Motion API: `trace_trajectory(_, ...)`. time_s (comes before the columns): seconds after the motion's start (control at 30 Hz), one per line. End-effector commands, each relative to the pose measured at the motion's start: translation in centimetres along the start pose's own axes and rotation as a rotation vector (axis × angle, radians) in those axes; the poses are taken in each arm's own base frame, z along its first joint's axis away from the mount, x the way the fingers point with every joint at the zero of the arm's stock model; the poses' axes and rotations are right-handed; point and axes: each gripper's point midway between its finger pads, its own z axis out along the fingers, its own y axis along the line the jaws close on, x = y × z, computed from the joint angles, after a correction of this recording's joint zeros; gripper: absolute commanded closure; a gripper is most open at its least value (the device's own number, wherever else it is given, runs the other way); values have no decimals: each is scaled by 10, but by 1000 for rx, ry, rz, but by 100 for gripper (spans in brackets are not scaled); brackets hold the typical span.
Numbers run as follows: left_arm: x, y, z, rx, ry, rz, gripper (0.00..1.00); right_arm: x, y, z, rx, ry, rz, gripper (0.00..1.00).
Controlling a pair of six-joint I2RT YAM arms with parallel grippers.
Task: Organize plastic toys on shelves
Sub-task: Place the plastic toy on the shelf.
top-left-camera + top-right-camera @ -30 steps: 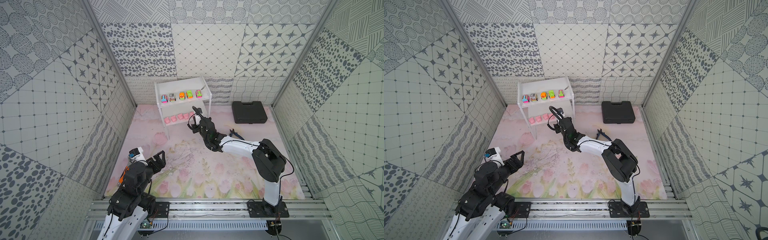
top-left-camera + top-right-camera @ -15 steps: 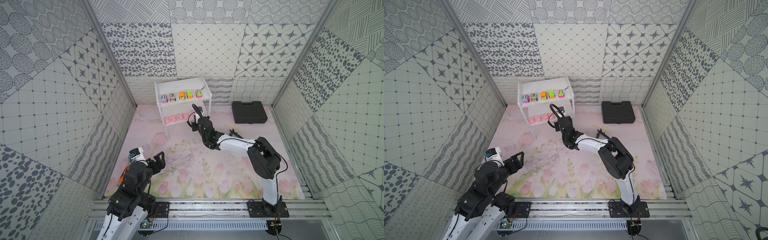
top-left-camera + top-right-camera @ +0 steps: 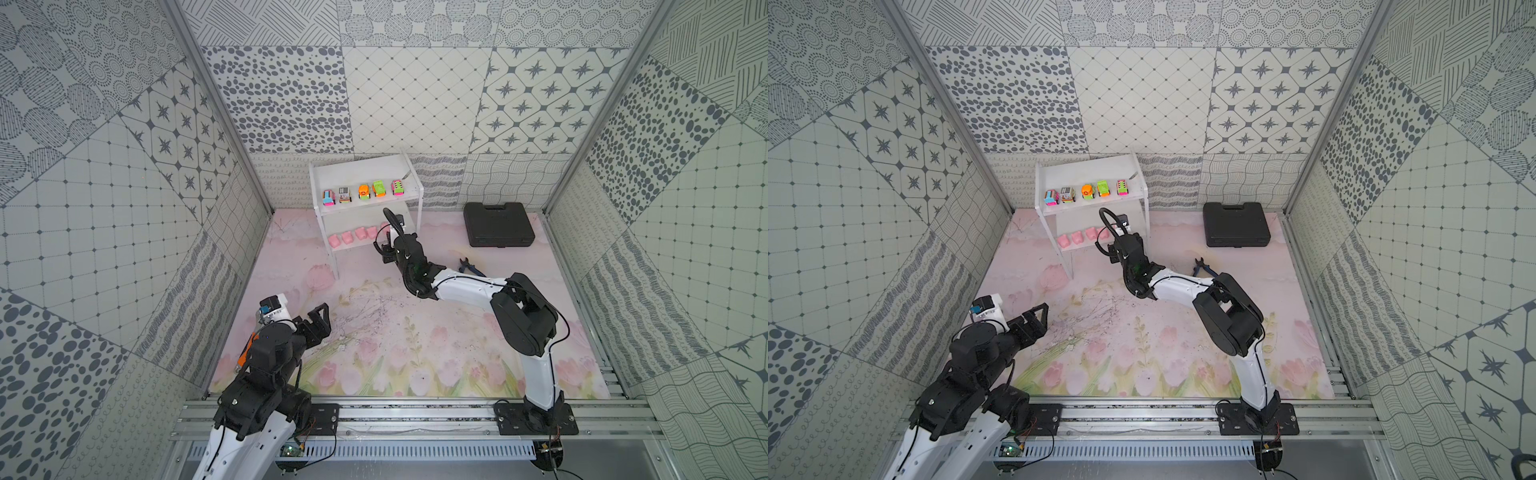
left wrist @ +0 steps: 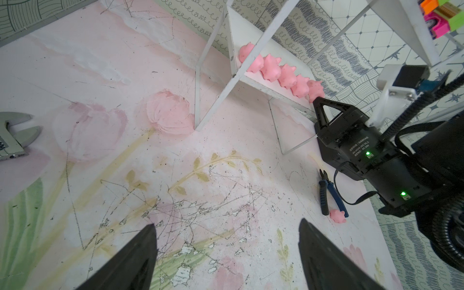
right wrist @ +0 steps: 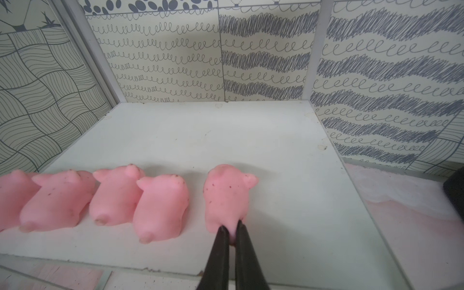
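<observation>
Five pigs point(image 5: 160, 200) in; pinches last pig point(image 5: 227, 198) by rump with right tool point(image 5: 231, 226); risks dragging it off shelf point(image 5: 200, 138) if stuck; holds left tool point(image 4: 226, 223) wide.

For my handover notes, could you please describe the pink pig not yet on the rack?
Find the white two-tier rack at the back wall, then the blue-handled pliers on the mat nearby. The pink pig lies at their handle ends, alone; the other pigs line the rack's lower board.
</observation>
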Motion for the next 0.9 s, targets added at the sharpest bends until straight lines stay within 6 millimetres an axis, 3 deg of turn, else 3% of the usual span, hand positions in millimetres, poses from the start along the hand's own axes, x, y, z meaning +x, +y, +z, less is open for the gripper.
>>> trace_trajectory(0.0,-5,3,-1,-19,-23,9,9,-3,5,3,-23,-14,24,89)
trace_trajectory(0.2,-5,4,0,-22,-23,7,9,-4,9,2,-45,-16,25,78)
trace_trajectory(0.57,-5,3,1,-19,-22,8,9,-10,10,-8,-72,-31,18,72)
trace_trajectory(0.77,-4,2,2,-15,-21,8,9,-16,13,-25,-107,-44,-6,68)
trace_trajectory(0.87,-5,0,2,-8,-22,2,9,-24,16,-43,-148,-59,-31,65)
